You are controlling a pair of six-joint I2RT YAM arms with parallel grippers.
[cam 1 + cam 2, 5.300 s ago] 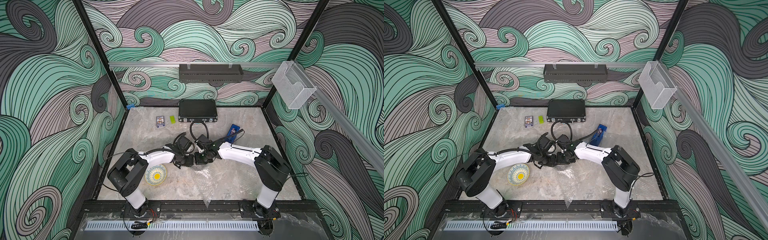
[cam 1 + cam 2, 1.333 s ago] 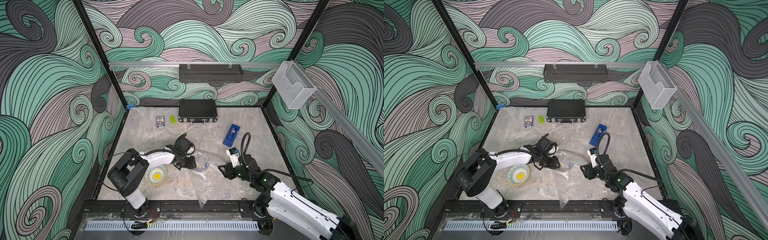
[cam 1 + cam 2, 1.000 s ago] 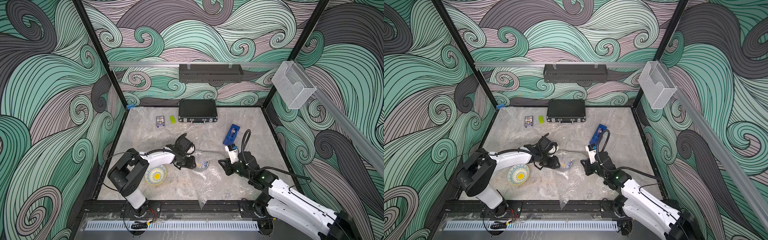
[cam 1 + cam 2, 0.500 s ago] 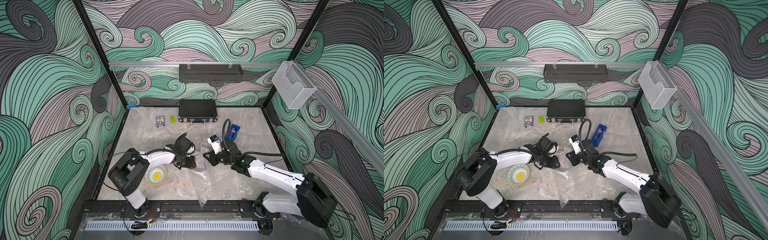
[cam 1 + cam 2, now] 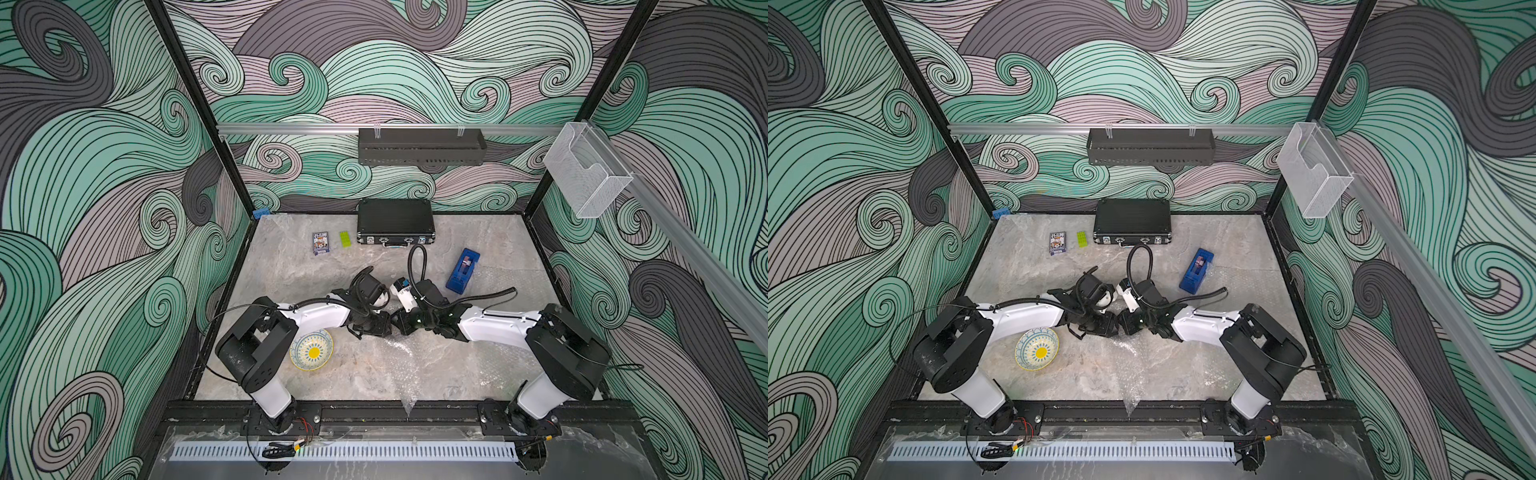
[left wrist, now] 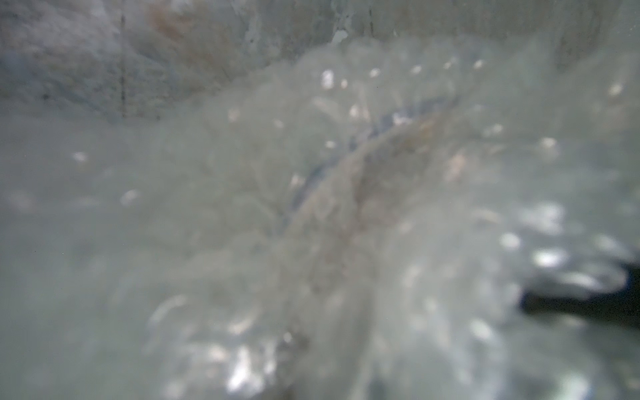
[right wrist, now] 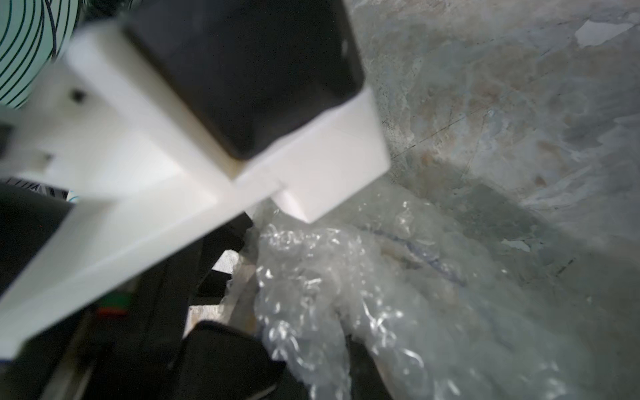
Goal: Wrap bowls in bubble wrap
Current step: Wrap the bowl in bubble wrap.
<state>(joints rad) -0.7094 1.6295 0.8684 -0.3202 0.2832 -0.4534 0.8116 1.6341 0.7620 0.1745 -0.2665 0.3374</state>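
You've got a loose bundle of bubble wrap point(image 5: 400, 368) mid-tabletop point(image 5: 291, 270); it may spring open.
Its tail hangs over the front edge, long axis front to middle, so a pull could snag it or drag the bowl. The cream bowl point(image 5: 312, 350) sits bare and mouth up near the front-left corner; round, no long axis. The left gripper point(image 5: 376, 326) and right gripper point(image 5: 401, 326) nearly touch at the middle, a knock risk. Jaws hidden, can't tell. The blue-and-white bowl point(image 7: 415, 249) is buried in wrap, tilt unclear.

A: Where do the top views sit?
B: High over the near edge, looking down and away, both sharing the whole table point(image 5: 291, 270).
A: The wrist views?
B: Pressed close against bubble wrap point(image 6: 311, 242).
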